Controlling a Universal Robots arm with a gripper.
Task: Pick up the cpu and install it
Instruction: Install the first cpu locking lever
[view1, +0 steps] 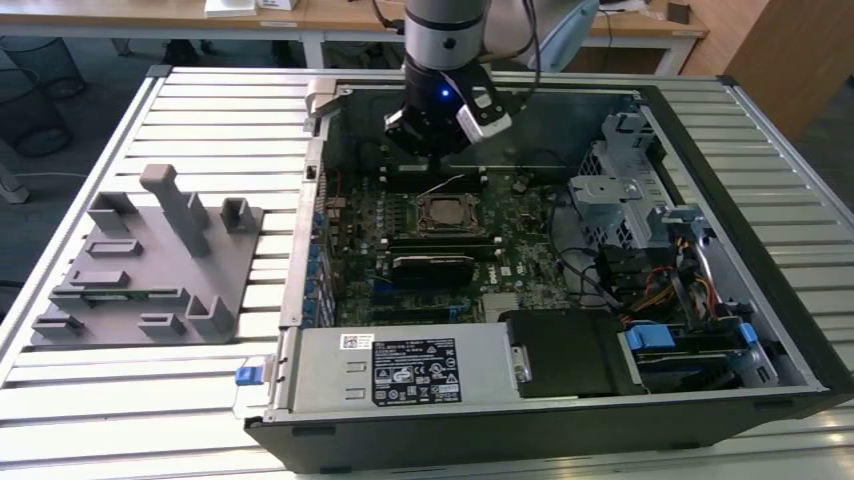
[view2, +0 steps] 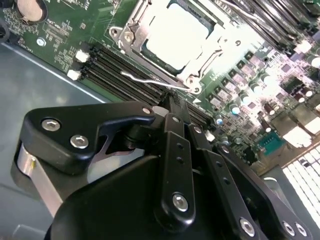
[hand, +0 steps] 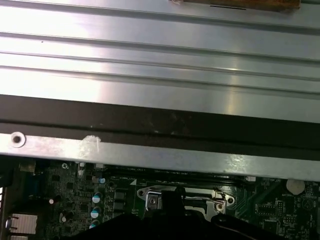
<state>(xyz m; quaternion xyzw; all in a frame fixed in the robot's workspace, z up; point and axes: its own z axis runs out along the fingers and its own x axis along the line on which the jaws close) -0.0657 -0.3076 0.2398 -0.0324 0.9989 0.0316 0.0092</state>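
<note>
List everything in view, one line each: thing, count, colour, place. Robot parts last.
Computer case: one, black, open on the slatted table.
Table: one, pale metal slats, under everything.
Circuit board: one, green, inside the case.
Cpu: one, silver-grey, lying in the metal-framed socket.
Socket: one, metal frame, middle of the board.
Power supply: one, grey with a label, near edge of the case.
Parts holder: one, grey, at the exterior view's left of the case.
Arm: one, silver-grey, above the case.
Tool: one, black, above the board just beyond the socket, holding nothing.
</note>
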